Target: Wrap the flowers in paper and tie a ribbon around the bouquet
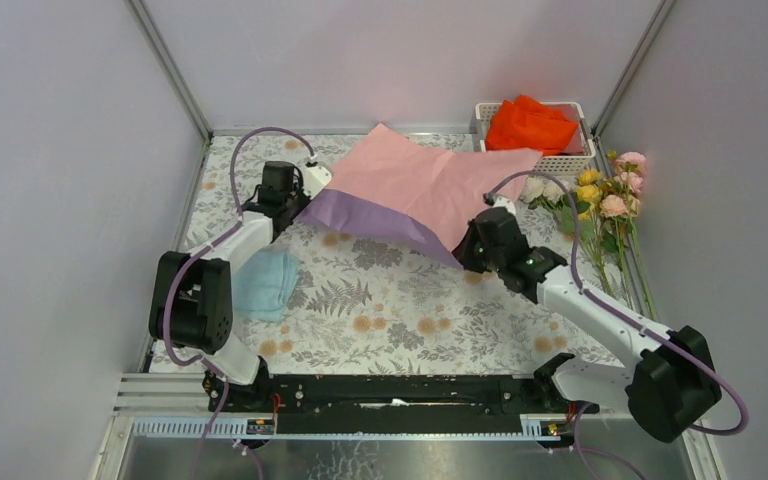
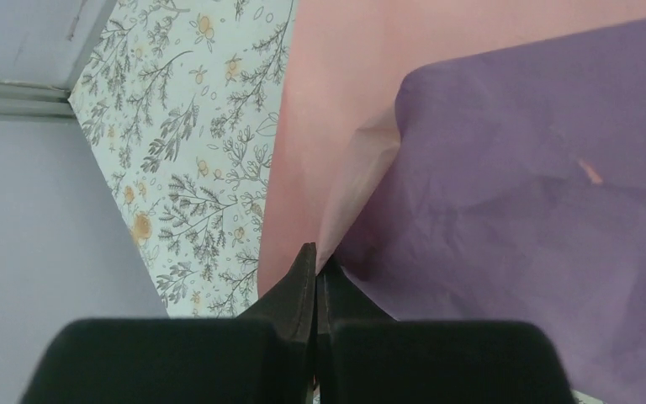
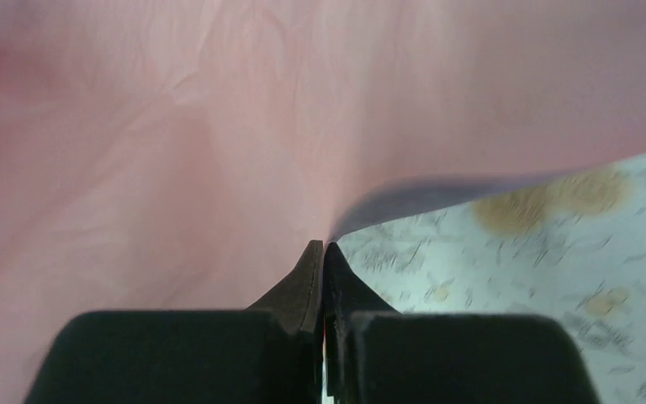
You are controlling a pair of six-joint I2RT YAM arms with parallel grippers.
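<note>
– Paper (image 1: 415,180), where?
– Stretched across the far middle of the surface (image 1: 390,300), pink face up, lilac face showing as a band along the near side. Raised off the surface on that near side, between both claws. Far corners down by the far edge and against the basket (image 1: 565,165).

– Left claw (image 1: 302,208)?
– Closed tight on the paper's left corner, toward the far left corner of the surface. Same left claw (image 2: 315,263) from its own wrist: tips pressed together, sheet pinched in between, lilac on one side, pink on the other.

– Right claw (image 1: 465,248)?
– Clamped likewise, on the near right corner of the paper, right of the surface's middle. Same right claw (image 3: 324,252) from its own wrist: tips together, pink sheet across most of the view, lilac edge curling away just past the tips, patterned surface below, blurred.

– Flowers (image 1: 600,200)?
– Lying along the right edge, heads toward the far right corner beside the basket, stems pointing at the near edge. White head close under the paper's right corner; touching or not, cannot tell.

– Anything else?
– Orange cloth (image 1: 530,125) heaped in the basket at the far right corner. Blue cloth (image 1: 265,283) folded by the left edge, just beside the left arm.
</note>
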